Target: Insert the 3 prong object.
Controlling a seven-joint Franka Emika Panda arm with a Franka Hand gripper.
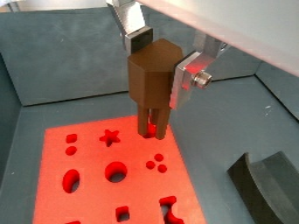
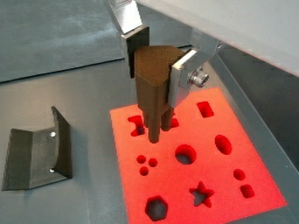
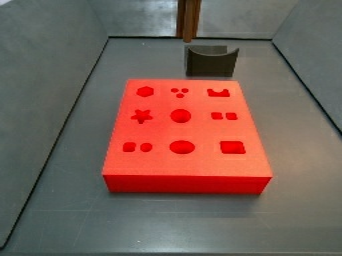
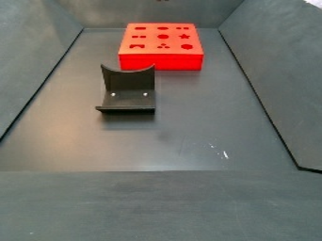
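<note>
We hold the 3 prong object (image 1: 152, 83) clenched in our pincer (image 1: 160, 77), above the red block (image 1: 111, 175); insertion into its three-hole socket (image 1: 156, 163) remains.

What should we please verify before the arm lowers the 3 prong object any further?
1. Held: the gripper is shut on the 3 prong object: ok.
2. Prongs point down at the red block: ok.
3. Three-hole socket is free: ok.
4. Prongs line up over that socket: cannot tell; in both wrist views they hang beside it.
5. Fixture stands apart from the block: ok.
</note>
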